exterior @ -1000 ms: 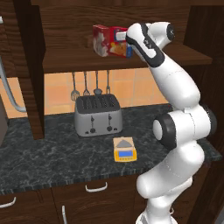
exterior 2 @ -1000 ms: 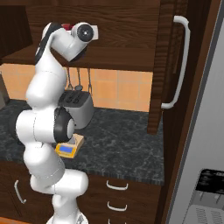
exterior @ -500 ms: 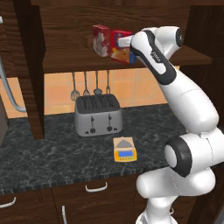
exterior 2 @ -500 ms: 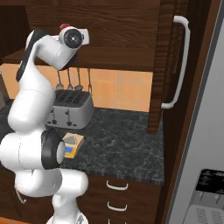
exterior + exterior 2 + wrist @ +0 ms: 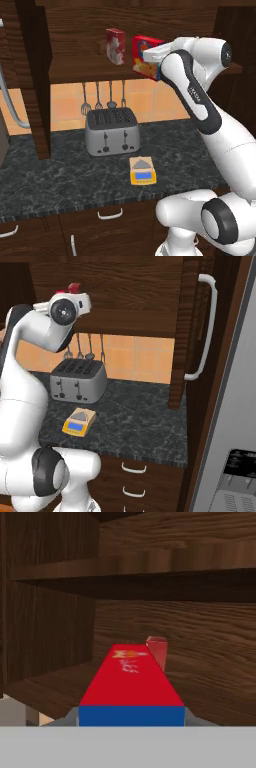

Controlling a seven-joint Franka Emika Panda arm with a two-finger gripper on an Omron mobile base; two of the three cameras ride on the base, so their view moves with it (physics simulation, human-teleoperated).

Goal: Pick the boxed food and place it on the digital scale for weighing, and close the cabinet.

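Boxes: two were counted, a wide red box (image 5: 145, 56) and a narrower red-and-white box (image 5: 115, 46), both at the shelf of the wall cabinet (image 5: 85, 67).
Other items: one silver toaster (image 5: 111, 132), one yellow scale (image 5: 142, 170), four hanging utensils (image 5: 104, 95) on the orange tiles, all over the dark stone counter (image 5: 60, 175).
Handles: one long silver bar handle (image 5: 206, 326) showed on the open cabinet door in the right base view; curved handles sat on the drawers (image 5: 134, 468) under the counter.
Writing: the wide box carried a yellow food picture and yellow-white lettering on its red face, too blurred to read; its near end was blue in the hand view.
Claw: the claw (image 5: 159, 56) was closed on the wide red box (image 5: 131, 679), its fingers (image 5: 72, 717) pressed against the box's two sides.
Wide box place: at the front edge of the shelf, held upright, well above the scale.
Narrow box place: further back on the shelf, just beside the wide box, apart from it.
Scale place: near the front edge of the counter, just in front of the toaster.
Change: since half a second before, the arm had drawn back, and the wide box had come forward and away from the narrow one.
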